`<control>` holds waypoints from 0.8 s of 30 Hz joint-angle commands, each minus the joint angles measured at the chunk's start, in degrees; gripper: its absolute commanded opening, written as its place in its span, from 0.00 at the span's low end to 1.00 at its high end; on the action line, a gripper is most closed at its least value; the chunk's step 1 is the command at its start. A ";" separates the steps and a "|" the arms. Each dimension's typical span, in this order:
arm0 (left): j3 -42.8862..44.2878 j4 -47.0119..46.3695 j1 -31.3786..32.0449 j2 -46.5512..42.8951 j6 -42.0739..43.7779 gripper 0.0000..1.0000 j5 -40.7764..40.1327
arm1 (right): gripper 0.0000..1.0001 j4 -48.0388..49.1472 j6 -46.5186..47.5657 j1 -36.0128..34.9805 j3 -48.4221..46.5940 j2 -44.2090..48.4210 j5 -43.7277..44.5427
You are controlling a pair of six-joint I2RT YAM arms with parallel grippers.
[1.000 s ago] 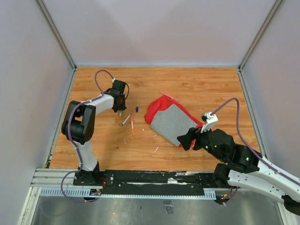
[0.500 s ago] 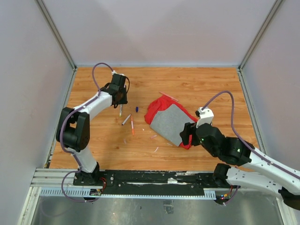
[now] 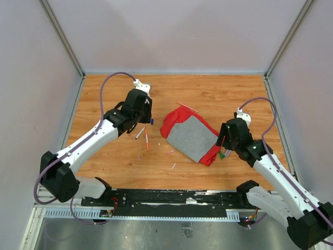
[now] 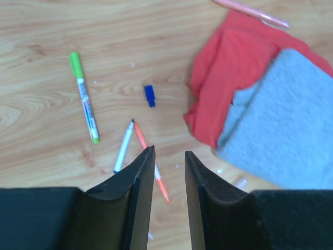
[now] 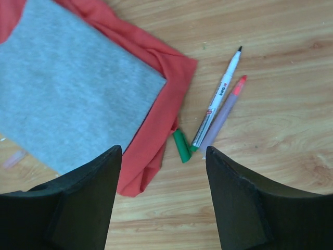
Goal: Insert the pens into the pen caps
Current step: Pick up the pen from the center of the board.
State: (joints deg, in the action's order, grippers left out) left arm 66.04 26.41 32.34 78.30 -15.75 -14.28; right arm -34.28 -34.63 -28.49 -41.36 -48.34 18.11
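Left of the red-and-grey cloth (image 3: 190,136) lie a white pen (image 3: 140,133), an orange pen (image 3: 146,141) and a blue cap (image 3: 152,122). The right pincer (image 3: 223,142) hangs opposite — at the cloth's right edge.

Counted: six pens (image 4: 86,99), one loose blue cap (image 4: 150,96), one loose green cap (image 5: 181,145), one red-grey cloth (image 5: 78,88).

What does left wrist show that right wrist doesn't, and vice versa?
Left wrist only: a green pen, a blue pen tip to tip with an orange pen, a loose blue cap, and a pink pen by the cloth's far edge.
Right wrist only: an uncapped white pen, a grey pen with a red tip beside it, and a green cap at the cloth's edge.
Both: the red-and-grey cloth on the wooden table.
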 commanded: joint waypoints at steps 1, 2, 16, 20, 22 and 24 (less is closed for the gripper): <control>-3.54 3.84 2.85 -6.20 2.53 0.34 1.56 | 0.65 5.81 0.76 8.08 2.46 -3.30 -5.83; -4.38 4.36 2.98 -7.85 2.82 0.34 1.76 | 0.65 6.81 0.83 9.58 2.59 -4.45 -5.88; -14.56 5.01 2.99 -16.10 2.97 0.33 -0.36 | 0.50 14.92 0.89 20.65 -0.07 -23.59 -3.31; -14.86 4.20 2.99 -16.19 3.09 0.33 -0.24 | 0.45 15.83 1.46 21.83 -0.83 -26.42 -5.20; -14.89 4.17 2.99 -15.81 3.09 0.33 0.03 | 0.43 16.05 1.57 21.96 -1.11 -27.52 -5.65; -14.93 4.18 2.99 -15.73 3.09 0.33 0.04 | 0.41 16.42 1.59 22.00 -1.31 -28.66 -6.08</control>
State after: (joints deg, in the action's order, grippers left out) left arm 51.07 31.81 35.18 63.05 -13.67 -15.03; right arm -19.20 -33.93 -7.42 -40.66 -75.37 13.19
